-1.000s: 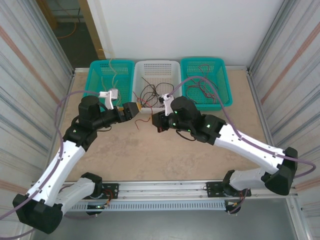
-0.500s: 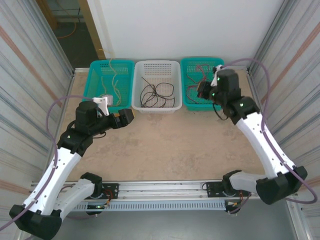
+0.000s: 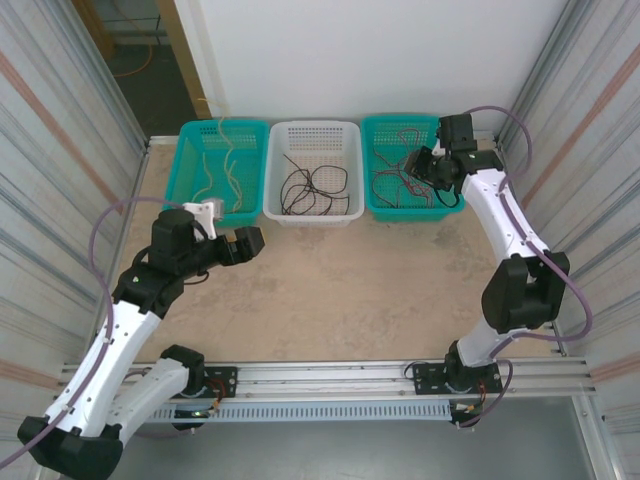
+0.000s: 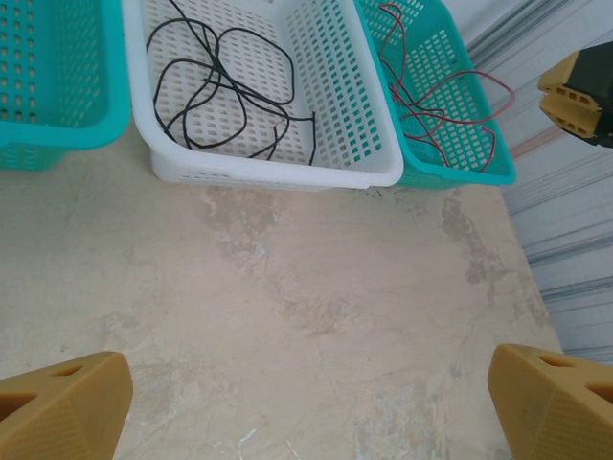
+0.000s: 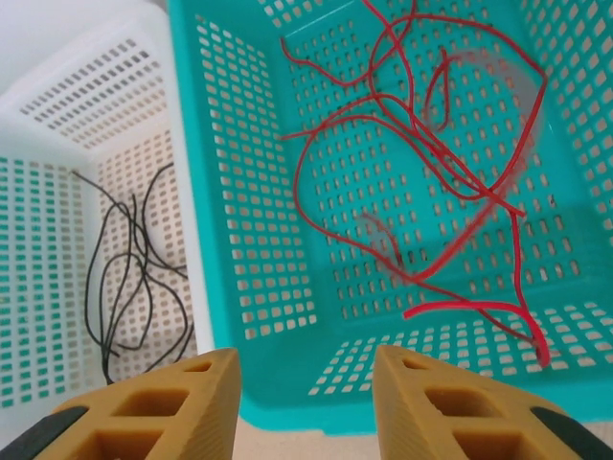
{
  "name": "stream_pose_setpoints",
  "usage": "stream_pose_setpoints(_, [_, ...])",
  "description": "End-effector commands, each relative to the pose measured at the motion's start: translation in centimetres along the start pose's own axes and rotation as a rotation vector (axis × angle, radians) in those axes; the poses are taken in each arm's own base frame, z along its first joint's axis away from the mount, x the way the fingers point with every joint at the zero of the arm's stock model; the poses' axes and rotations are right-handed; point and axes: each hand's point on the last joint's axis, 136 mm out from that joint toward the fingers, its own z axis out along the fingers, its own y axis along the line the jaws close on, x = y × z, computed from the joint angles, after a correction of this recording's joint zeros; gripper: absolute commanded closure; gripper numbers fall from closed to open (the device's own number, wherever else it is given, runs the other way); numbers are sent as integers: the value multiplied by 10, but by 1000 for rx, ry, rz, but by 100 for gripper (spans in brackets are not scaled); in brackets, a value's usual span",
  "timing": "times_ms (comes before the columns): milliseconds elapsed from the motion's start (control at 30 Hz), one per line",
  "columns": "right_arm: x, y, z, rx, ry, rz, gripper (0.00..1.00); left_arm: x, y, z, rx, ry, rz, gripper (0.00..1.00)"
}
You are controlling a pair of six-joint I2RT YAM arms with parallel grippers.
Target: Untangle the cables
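Note:
The cables lie sorted in three baskets at the back. The red cables (image 3: 398, 178) (image 5: 431, 182) are in the right teal basket (image 3: 452, 195), the black cables (image 3: 312, 187) (image 4: 230, 86) in the white basket (image 3: 315, 125), and the yellow cables (image 3: 222, 172) in the left teal basket (image 3: 222, 124). My right gripper (image 3: 418, 166) (image 5: 306, 402) hangs over the right teal basket, open, with nothing between its fingers; one red strand below it looks blurred. My left gripper (image 3: 250, 243) (image 4: 306, 412) stands wide open over the bare table (image 4: 316, 287), in front of the left baskets.
The three baskets stand side by side against the back wall. Corrugated metal walls (image 3: 60, 150) close in the table on the left and right. The rail (image 3: 330, 385) with the arm bases runs along the near edge.
My right arm swung from the table's middle out over the right teal basket and its jaws opened. My left arm drew back toward the near left, staying open.

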Motion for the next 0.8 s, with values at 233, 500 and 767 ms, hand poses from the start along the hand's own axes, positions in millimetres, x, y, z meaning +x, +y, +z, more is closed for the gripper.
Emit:
stream_pose_setpoints(233, [6,9,-109,-92,-198,-56,42,-19,-4,-14,-18,-80,57,3])
stream_pose_setpoints(500, [48,-12,-178,-124,-391,-152,6,-44,37,-41,-297,-229,118,1])
stream_pose_setpoints(767, [94,-114,-148,92,-614,80,1,-31,126,-37,-678,-391,240,1])
